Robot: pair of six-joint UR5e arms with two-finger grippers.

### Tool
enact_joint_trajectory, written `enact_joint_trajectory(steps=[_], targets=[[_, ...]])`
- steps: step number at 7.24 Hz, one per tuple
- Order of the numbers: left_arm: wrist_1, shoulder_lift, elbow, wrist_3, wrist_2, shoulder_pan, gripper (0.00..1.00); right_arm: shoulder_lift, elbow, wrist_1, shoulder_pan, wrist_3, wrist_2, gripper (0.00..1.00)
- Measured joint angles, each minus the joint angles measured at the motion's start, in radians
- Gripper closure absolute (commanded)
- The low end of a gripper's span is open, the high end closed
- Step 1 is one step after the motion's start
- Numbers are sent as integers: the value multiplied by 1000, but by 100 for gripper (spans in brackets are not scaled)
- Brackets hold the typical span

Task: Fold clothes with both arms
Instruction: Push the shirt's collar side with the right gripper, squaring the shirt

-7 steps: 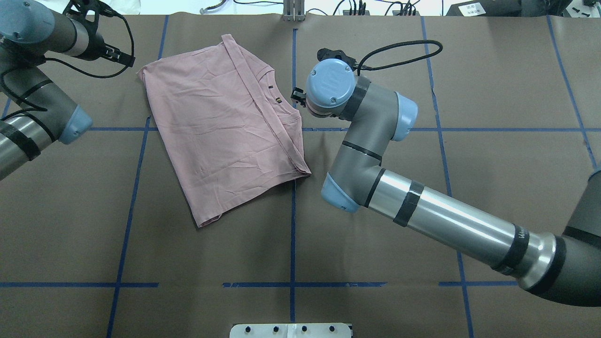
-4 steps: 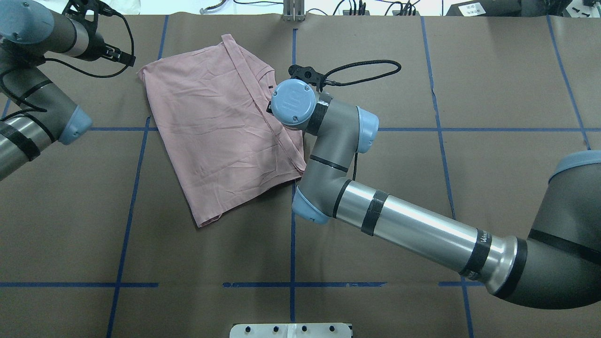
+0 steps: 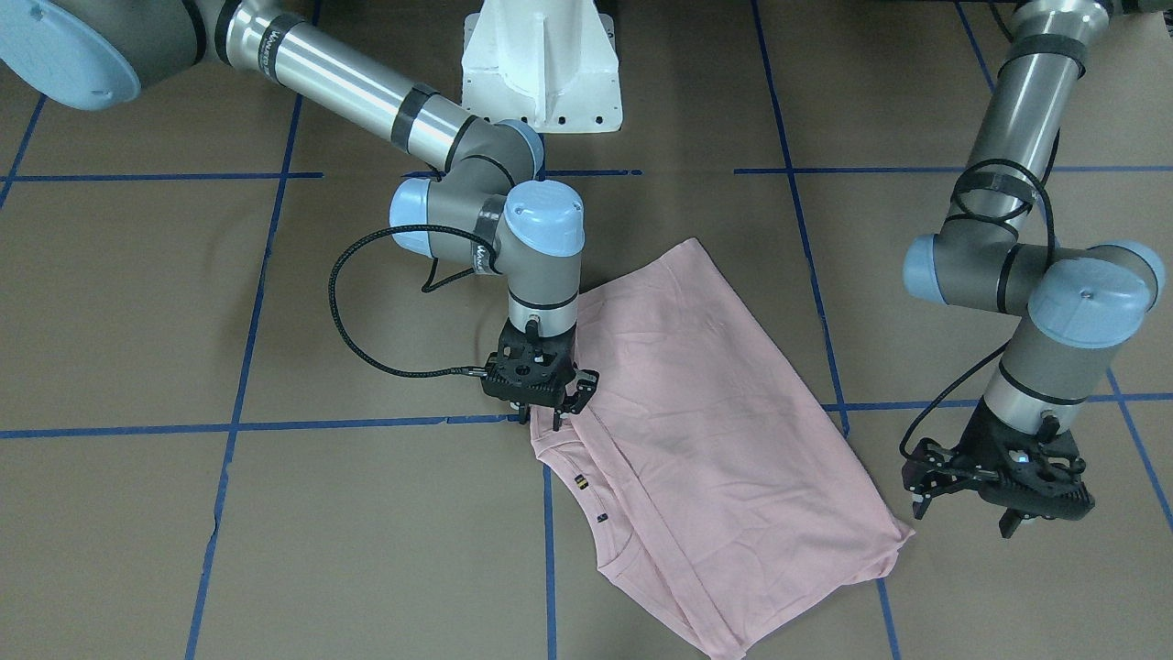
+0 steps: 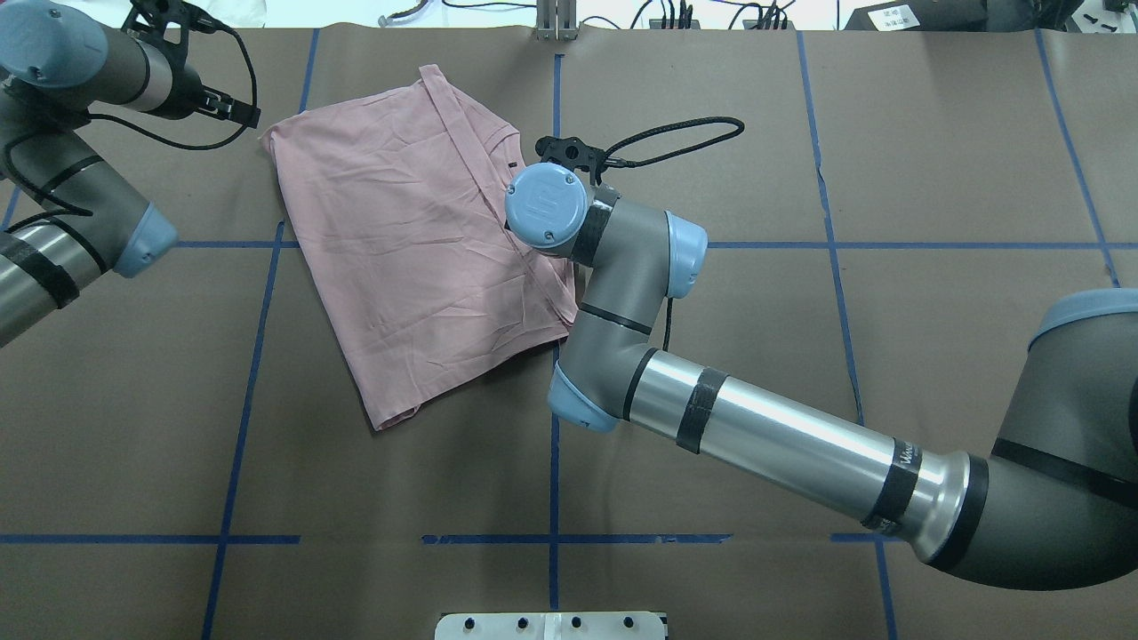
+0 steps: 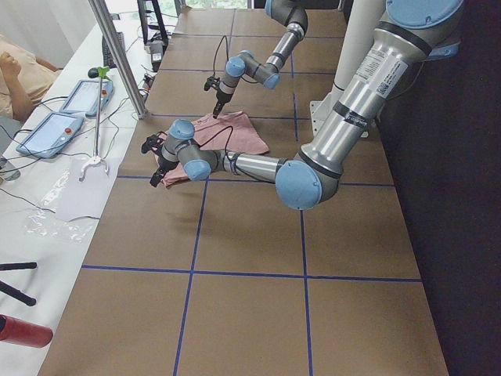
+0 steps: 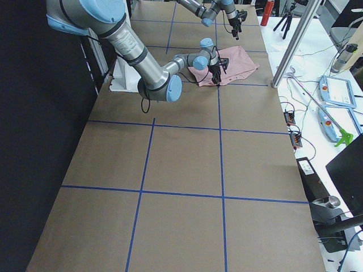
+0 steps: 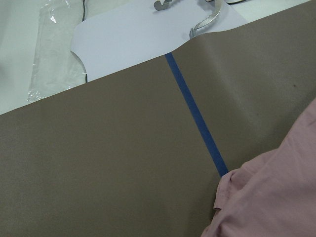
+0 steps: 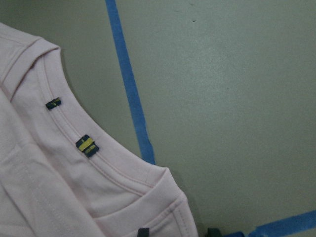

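Brown paper-covered desk (image 3: 183,302), matte, gridded with blue tape (image 3: 275,426).

Front view: pale pink T-shirt (image 3: 715,440), soft creased knit, lies folded as a skewed rectangle mid-desk. Right hand (image 3: 553,414) is down on its collar-side edge. Left hand (image 3: 962,513) is spread wide, holding nothing, just beside the shirt's corner.

Overhead: right hand hidden under its round blue wrist cap (image 4: 547,200).

Right wrist view: ribbed collar (image 8: 113,165) with two small dark-and-yellow tags (image 8: 87,145). Dark fingertips (image 8: 143,231) stand apart, astride the stitched shoulder hem.

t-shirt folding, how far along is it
Done: the T-shirt lies doubled over once, flat. In hand: the right hand is down at its shoulder edge by the neckline, open, not yet gripping. The left hand hovers beside the far corner. Left: the remaining folds.
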State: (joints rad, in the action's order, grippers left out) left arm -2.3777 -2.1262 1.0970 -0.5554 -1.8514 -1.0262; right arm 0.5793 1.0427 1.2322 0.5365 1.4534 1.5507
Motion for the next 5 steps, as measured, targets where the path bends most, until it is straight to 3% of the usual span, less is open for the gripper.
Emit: enact_joint_trajectory(steps=[5], targets=[[-1, 0, -1, -4, 3, 8, 0, 1, 18, 23, 1, -22, 1, 100]])
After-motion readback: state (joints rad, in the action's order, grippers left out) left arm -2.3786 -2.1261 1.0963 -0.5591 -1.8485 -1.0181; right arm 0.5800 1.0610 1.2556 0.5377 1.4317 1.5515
